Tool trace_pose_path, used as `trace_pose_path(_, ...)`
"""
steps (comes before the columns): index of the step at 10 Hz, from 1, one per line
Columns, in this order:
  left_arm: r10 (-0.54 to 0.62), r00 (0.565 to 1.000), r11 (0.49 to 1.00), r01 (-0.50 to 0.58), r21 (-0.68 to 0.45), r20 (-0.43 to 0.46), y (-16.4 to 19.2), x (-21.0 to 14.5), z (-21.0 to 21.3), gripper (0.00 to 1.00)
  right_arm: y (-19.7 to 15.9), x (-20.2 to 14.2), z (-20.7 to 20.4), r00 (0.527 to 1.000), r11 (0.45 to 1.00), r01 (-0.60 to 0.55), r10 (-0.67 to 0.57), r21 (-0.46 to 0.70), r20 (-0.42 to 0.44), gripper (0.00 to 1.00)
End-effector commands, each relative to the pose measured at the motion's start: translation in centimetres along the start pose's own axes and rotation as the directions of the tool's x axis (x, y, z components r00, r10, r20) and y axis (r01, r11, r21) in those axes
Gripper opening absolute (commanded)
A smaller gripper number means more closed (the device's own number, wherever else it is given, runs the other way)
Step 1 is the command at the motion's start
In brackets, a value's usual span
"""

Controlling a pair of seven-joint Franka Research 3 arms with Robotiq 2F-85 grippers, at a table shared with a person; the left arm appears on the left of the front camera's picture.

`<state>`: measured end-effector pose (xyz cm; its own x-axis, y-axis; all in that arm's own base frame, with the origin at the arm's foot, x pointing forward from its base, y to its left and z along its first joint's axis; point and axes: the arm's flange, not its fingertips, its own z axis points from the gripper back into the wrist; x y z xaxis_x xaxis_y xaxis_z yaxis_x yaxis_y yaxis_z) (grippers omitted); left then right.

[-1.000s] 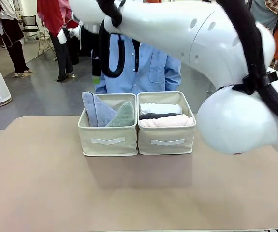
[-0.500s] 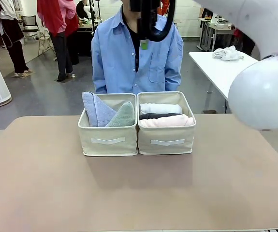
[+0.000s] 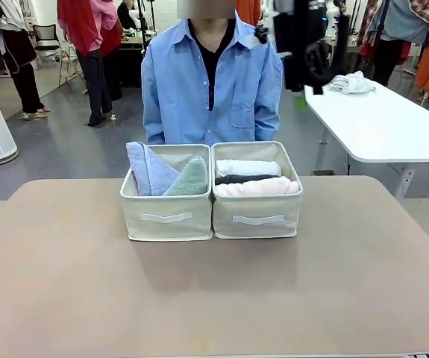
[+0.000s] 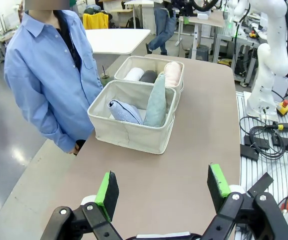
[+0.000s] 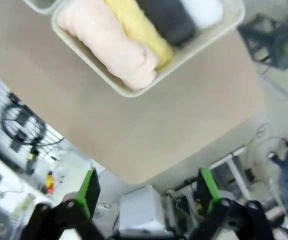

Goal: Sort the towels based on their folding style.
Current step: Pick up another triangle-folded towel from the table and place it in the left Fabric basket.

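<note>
**Towels sorted, both grippers empty and clear of the bins**

The left gripper (image 4: pixel 162 192) stood wide open, green pads far apart, holding nothing. Ahead of it and slightly to its left on the table (image 4: pixel 204 130) sat the near bin (image 4: pixel 132 135), with the blue fold (image 4: pixel 123 111) and the green fold (image 4: pixel 157 102) leaning upright inside. Beyond that, touching it, was the far bin (image 4: pixel 128 65) with the rolls.

The right gripper (image 5: pixel 149 192) was also open and empty, high above the table edge. The roll bin (image 5: pixel 184 57) lay well ahead of its fingers. In it the pink roll (image 5: pixel 106 42), yellow roll (image 5: pixel 136 30), grey roll (image 5: pixel 166 17) and white roll (image 5: pixel 204 10) lay side by side, touching, long axes running obliquely to the line between the fingers.

From the front, the two bins stood side by side before the person (image 3: pixel 212 82): folds in the left bin (image 3: pixel 167 216), rolls in the right bin (image 3: pixel 257 216).

By folding style the sort looked complete: triangles in one bin, cylinders in the other, nothing loose on the table. If any move remained, each arm faced its own bin; the left gripper was a little higher, while the right would have to turn its wrist to close across a roll
</note>
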<state>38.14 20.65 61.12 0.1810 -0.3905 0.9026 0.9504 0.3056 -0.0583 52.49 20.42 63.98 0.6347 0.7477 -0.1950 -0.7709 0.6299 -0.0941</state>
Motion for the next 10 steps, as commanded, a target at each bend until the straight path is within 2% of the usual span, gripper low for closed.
trace_pose_path(1, -0.026, 1.000, 1.000, 0.026, 0.002, 0.013, -0.2, -0.1, 0.0, 0.93, 3.5, -7.8, -7.2, 0.948, 0.973, 0.174, -0.124, -0.151, 0.293, 1.00)
trace_pose_path(2, -0.026, 1.000, 1.000, 0.026, 0.002, 0.013, -0.2, -0.1, 0.0, 0.93, 2.1, -7.6, -6.2, 0.885, 0.968, 0.171, -0.070, -0.181, 0.461, 1.00)
trace_pose_path(4, -0.026, 1.000, 1.000, 0.026, 0.002, 0.013, -0.2, -0.1, 0.0, 0.93, -1.6, -6.2, -5.4, 0.837, 0.972, 0.177, -0.067, -0.153, 0.543, 1.00)
trace_pose_path(6, -0.026, 1.000, 1.000, 0.026, 0.002, 0.013, -0.2, -0.1, 0.0, 0.93, -4.3, -5.5, -5.2, 0.818, 0.978, 0.181, -0.089, -0.107, 0.568, 1.00)
trace_pose_path(7, -0.026, 1.000, 1.000, 0.026, 0.002, 0.013, -0.2, -0.1, 0.0, 0.93, -4.5, -5.0, -4.8, 0.808, 0.978, 0.185, -0.097, -0.095, 0.581, 1.00)
trace_pose_path(8, -0.026, 1.000, 1.000, 0.026, 0.002, 0.013, -0.2, -0.1, 0.0, 0.93, -3.2, -6.1, -4.4, 0.820, 0.962, 0.235, -0.118, -0.142, 0.560, 1.00)
trace_pose_path(10, -0.026, 1.000, 1.000, 0.026, 0.002, 0.013, -0.2, -0.1, 0.0, 0.93, -3.2, -6.1, -4.4, 0.820, 0.962, 0.235, -0.118, -0.142, 0.560, 1.00)
